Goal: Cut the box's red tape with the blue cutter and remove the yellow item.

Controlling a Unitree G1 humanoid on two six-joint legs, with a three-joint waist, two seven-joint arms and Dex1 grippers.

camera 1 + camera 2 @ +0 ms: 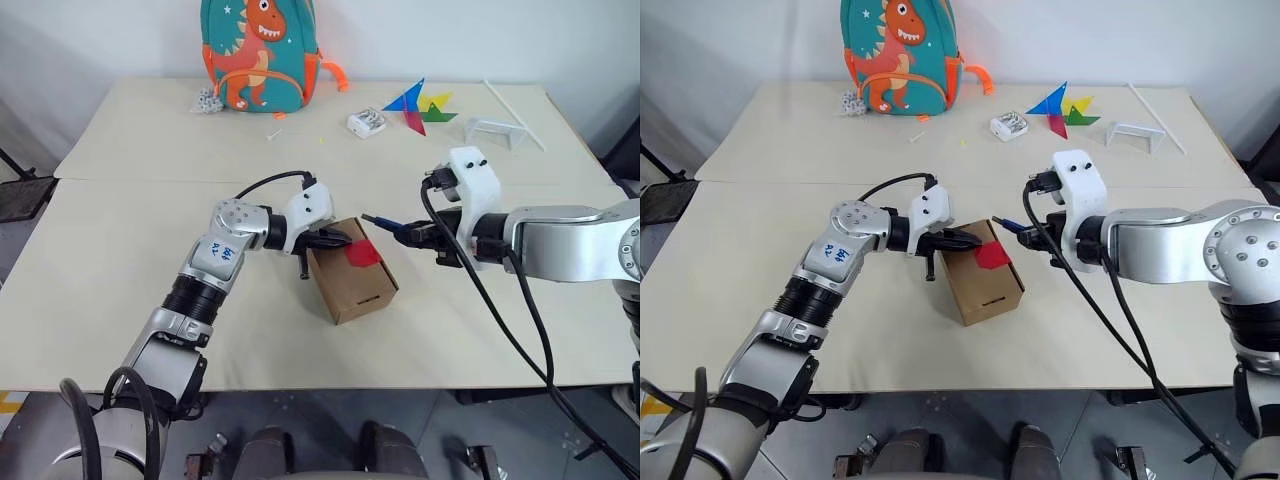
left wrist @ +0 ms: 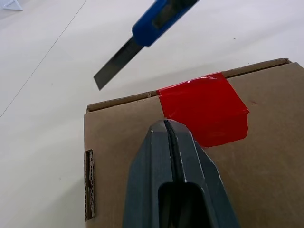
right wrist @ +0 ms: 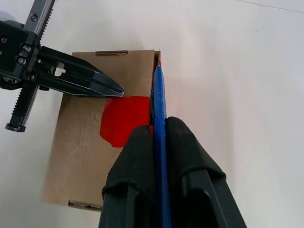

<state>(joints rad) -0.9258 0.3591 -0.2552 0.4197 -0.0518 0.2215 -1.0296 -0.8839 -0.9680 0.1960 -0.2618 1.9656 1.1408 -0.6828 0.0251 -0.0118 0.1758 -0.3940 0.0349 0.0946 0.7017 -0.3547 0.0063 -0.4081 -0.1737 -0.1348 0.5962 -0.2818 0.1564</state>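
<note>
The brown box [image 1: 352, 287] lies on the table with its flaps shut and the red tape [image 1: 362, 253] stuck across its top edge. My left gripper [image 1: 343, 240] is shut, and its fingertips [image 2: 167, 127] press on the box top at the edge of the tape. My right gripper [image 3: 159, 127] is shut on the blue cutter [image 3: 159, 99]. The cutter's bare blade [image 2: 118, 66] hangs well above the table, beside the taped edge of the box and apart from it. The yellow item is hidden.
A dinosaur backpack [image 1: 258, 50] stands at the far edge of the table. A paper pinwheel [image 1: 420, 105], a small white object [image 1: 366, 123], a clear stand [image 1: 495, 130] and a white stick [image 1: 515, 110] lie at the far right. A seam [image 1: 130, 181] crosses the tabletop.
</note>
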